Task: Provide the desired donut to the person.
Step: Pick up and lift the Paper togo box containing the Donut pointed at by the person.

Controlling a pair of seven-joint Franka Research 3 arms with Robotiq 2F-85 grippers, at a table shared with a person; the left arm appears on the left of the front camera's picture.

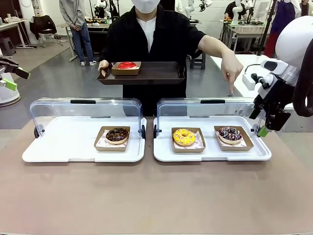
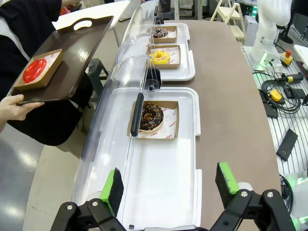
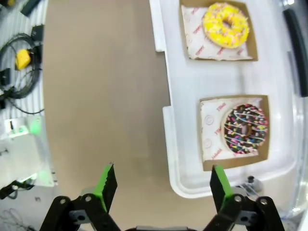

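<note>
The person (image 1: 151, 34) stands beyond the right white tray (image 1: 210, 155). One hand (image 1: 229, 73) points a finger straight down behind that tray's raised clear lid (image 1: 205, 105), in line with the sprinkled chocolate donut (image 1: 230, 133). This donut sits in its cardboard box at the tray's outer end, with a yellow donut (image 1: 184, 136) in a box beside it at the inner end.

The person's other hand (image 1: 103, 66) holds up a dark serving tray (image 1: 161, 73) beyond the white trays, carrying a red donut (image 1: 127, 65) in a box.

The front view puts the right tool (image 1: 259, 122) just off the white tray's outer end, above the surface (image 1: 156, 196). The right wrist view shows its green pads (image 3: 220, 185) spread wide with nothing between them, one over the tray's near corner.

The left tool (image 1: 14, 80) hangs far from the right white tray, past a second white tray (image 1: 63, 142). The left wrist view shows this tool's jaws wide apart and empty, looking along both trays over a chocolate donut (image 2: 150, 115) dotted with small orange-yellow bits.
</note>
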